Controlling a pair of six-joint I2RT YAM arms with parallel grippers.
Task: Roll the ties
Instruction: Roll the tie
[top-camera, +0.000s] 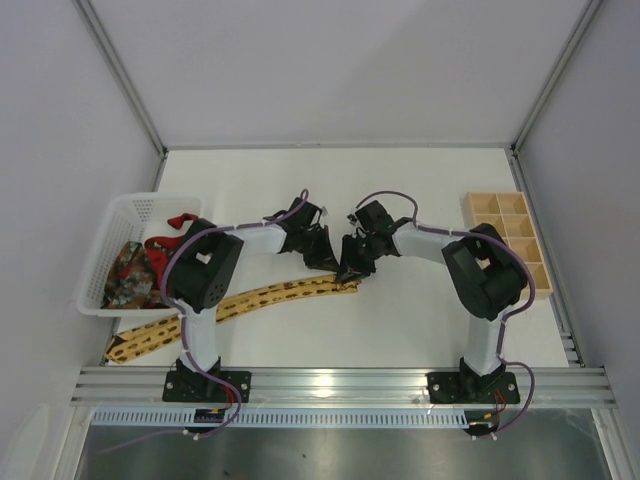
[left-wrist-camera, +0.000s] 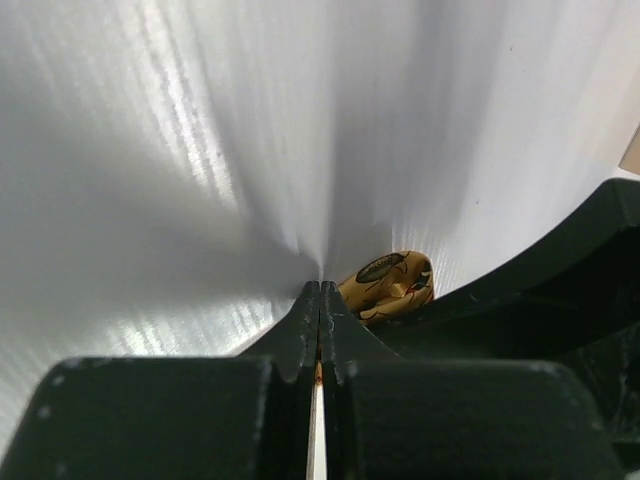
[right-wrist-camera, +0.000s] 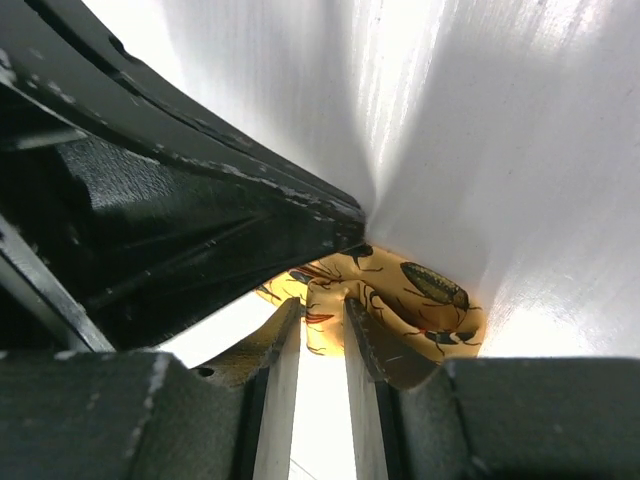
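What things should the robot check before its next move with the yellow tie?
1. Is the left gripper shut: ok.
2. Is it pinching the yellow tie: cannot tell.
3. Is the right gripper at the curled end with its jaws apart: ok.
4. Is the rest of the tie stretched out on the table: ok.
5. Are the red tie and patterned tie away at the basket: ok.

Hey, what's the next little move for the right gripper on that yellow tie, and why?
Probably close the right gripper on the curled end of the yellow tie and roll it on toward the flat length: its jaws stand slightly apart around the fold, only the tip is curled, and the rest lies flat.
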